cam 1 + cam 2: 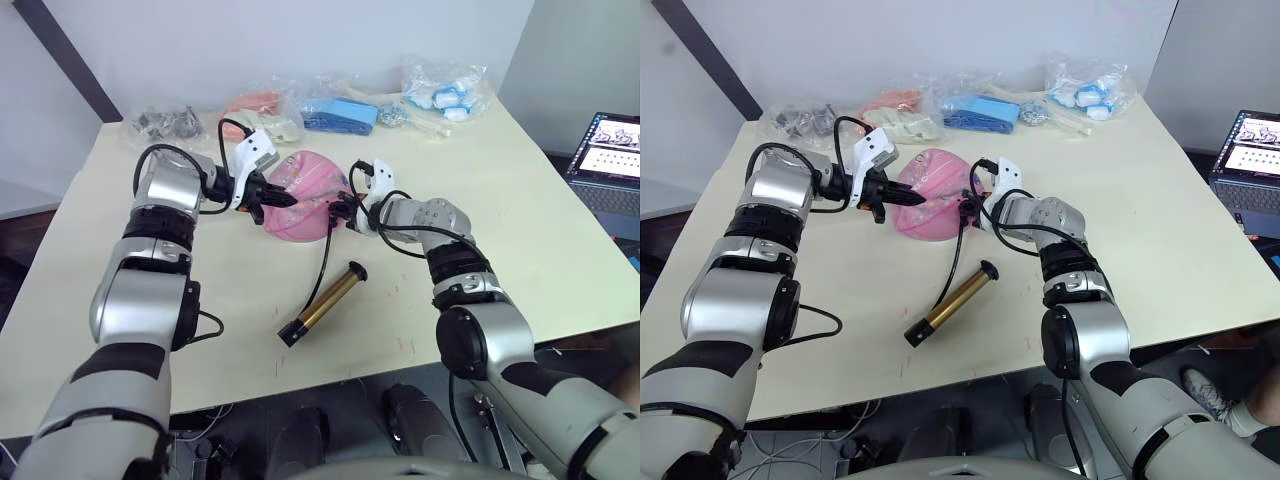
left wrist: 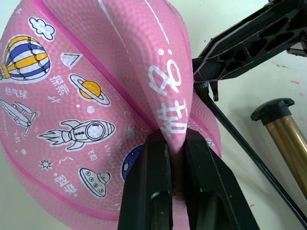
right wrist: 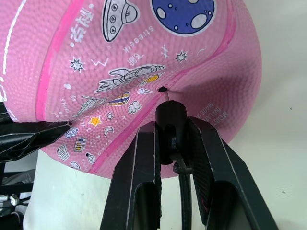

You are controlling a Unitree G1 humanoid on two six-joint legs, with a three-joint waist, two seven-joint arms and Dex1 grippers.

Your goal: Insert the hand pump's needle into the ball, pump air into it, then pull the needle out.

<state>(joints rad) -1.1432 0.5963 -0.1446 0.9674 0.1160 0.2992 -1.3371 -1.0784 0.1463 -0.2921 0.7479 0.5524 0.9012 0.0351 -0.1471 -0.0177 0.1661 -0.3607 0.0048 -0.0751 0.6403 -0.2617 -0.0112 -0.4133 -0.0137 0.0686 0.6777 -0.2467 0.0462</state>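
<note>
— Looking over your table [image 1: 520, 200], where does the ball sit?

— Your ball [image 1: 305, 190] lies half deflated toward twelve o'clock from the table's middle. Your left gripper [image 2: 175, 143] has its two fingers closed on a raised fold of pink skin, at the ball's nine o'clock side. Your right gripper [image 3: 172, 132] is clamped on the black fitting of the needle [image 3: 166, 96], at the ball's three o'clock side, and the pin's tip is right at the small dark valve hole [image 3: 161, 89]; whether it has gone in, you cannot tell.

— And the hand pump?

— Your hand pump [image 1: 328, 302] lies flat at six o'clock from the ball, apart from it, its gold barrel slanting from seven toward one o'clock. Its thin black hose [image 1: 322, 265] runs up to your right gripper.

— What crowds you?

— Plastic bags [image 1: 330, 108] line the far edge at twelve o'clock, just behind the ball. A laptop [image 1: 612, 160] stands off the table at three o'clock. You have bare tabletop at nine o'clock, at three o'clock, and along the near edge at six o'clock.
</note>
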